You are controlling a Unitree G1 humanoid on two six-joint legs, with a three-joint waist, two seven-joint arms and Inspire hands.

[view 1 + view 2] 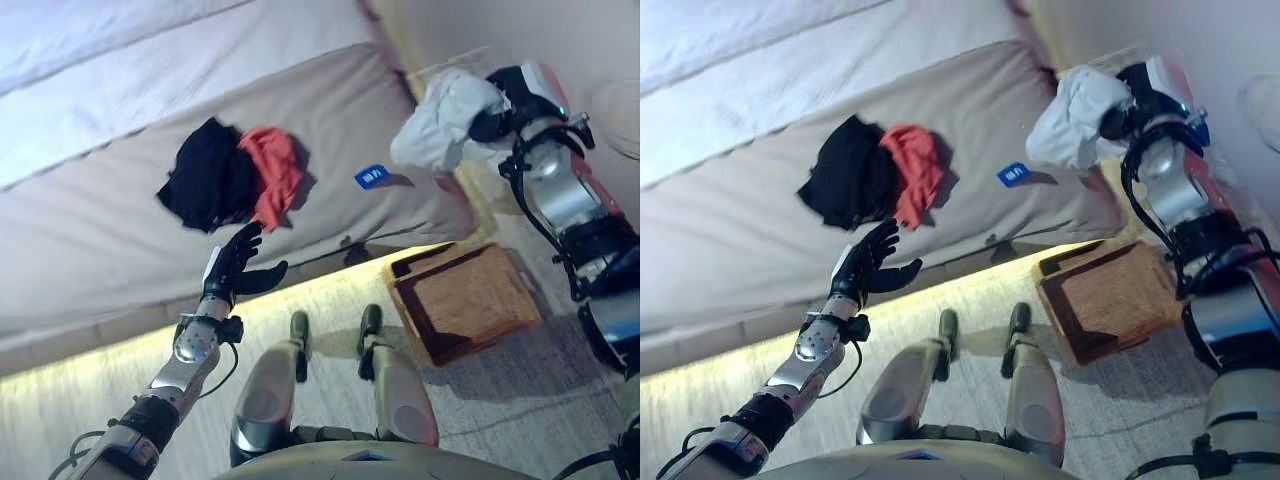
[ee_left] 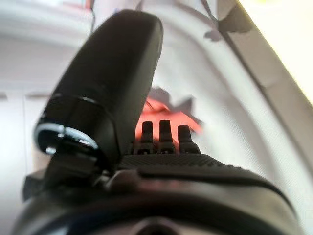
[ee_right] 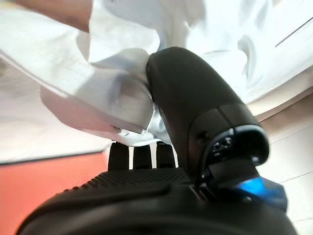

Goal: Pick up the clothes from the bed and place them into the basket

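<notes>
While both arms are raised, the scene reads as follows.

Bed point(image 1: 120, 230): beige mattress cover fills the upper left of the head views; a white sheet lies across its far part.

Basket point(image 1: 465, 300): brown woven box on the floor beside the bed's corner, below the right arm; nothing visible inside it.

White garment point(image 1: 440, 120): bunched cloth held off the bed near its corner, above and beyond the basket, hanging from the right hand.

Black garment point(image 1: 205, 180): crumpled heap on the mattress, touching the red one.

Red garment point(image 1: 272, 172): crumpled on the mattress just beside the black heap, on the side toward the bed's corner.

Right hand point(image 3: 195, 112): thumb and fingers curled into the white cloth, pinching a fold; wrist view shows cloth pressed between thumb and fingers.

Left hand point(image 1: 238, 265): near the bed's edge, just short of the black and red heap, touching nothing; fingers straight and slightly spread, thumb out to the side.

Blue tag point(image 1: 371, 177): small label on the mattress cover between the red garment and the white one.
</notes>
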